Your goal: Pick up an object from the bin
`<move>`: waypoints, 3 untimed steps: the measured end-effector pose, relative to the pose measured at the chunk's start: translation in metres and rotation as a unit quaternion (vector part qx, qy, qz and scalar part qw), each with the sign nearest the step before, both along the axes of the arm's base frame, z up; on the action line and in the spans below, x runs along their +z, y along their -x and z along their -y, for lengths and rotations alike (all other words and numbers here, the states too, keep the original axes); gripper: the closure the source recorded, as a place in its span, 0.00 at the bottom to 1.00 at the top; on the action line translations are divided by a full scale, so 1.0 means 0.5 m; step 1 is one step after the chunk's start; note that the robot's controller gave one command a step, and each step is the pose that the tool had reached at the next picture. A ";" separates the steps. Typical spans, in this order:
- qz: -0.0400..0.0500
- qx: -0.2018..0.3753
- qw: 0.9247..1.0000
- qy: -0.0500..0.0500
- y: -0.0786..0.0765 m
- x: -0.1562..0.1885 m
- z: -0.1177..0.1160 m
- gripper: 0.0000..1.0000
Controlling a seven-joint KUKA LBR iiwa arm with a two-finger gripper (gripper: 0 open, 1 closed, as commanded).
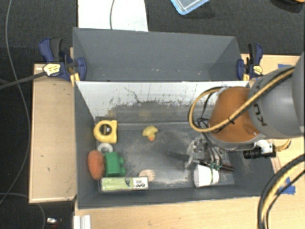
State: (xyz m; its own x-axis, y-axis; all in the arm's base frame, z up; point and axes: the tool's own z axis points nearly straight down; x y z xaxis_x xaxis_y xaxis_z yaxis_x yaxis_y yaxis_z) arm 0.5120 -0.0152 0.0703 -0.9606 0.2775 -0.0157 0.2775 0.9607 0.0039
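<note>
Down near the bin's (157, 61) front right corner, the gripper (196, 155) hangs just behind a white cylinder (206, 176) lying on its side. Whether the gripper is apart or together cannot be told. A small heap (112, 163) lies along the left wall.

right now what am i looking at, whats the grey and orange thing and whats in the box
One camera looks down on a grey metal bin. The grey shape with the orange cover is a robot arm reaching in from the right; its claw is low at the front right, beside a white cup-like thing. Whether it grips that, I cannot tell. At left lie a yellow tape measure, an orange-brown oval, a green block and a green-and-white box; a small yellow thing lies mid-floor.
</note>
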 end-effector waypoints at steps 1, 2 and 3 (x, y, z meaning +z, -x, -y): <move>0.002 -0.004 1.000 0.000 -0.014 0.000 0.005 1.00; 0.002 0.002 1.000 0.000 -0.015 0.041 -0.007 1.00; -0.001 -0.001 1.000 -0.001 -0.017 0.201 -0.002 1.00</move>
